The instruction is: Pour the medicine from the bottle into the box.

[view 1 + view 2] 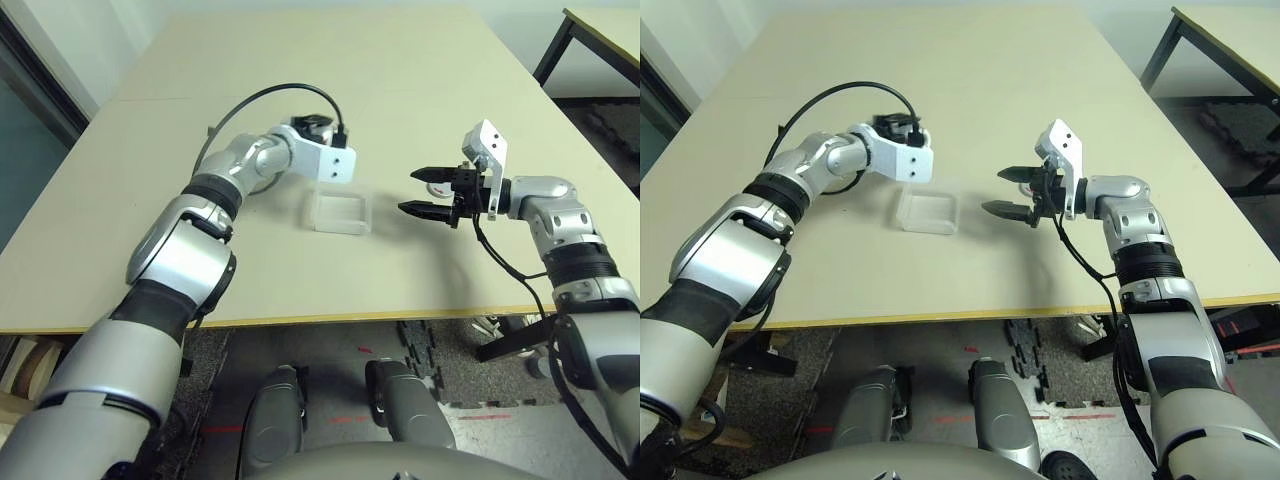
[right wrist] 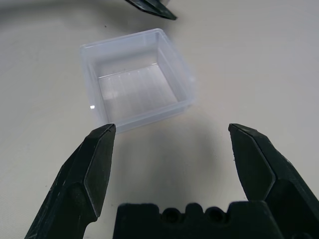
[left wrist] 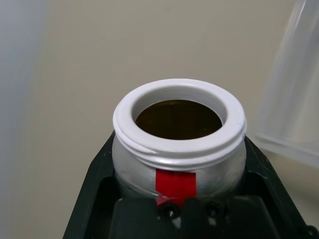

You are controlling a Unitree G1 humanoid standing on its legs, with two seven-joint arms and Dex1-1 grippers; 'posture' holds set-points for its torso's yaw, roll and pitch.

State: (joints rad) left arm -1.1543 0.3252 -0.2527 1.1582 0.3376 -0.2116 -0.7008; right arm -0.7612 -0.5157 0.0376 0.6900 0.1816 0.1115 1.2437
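Where walls close in, beige table point(image 1: 300, 60)

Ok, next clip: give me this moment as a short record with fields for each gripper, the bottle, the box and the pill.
left gripper: shut on the bottle
bottle: uncapped, open mouth facing the wrist camera, beside the box
right gripper: open, holding nothing, hovering beside the box
box: clear, upright on the table, between the two grippers
pill: cannot make one out in the box or the bottle
pour: cannot tell if done
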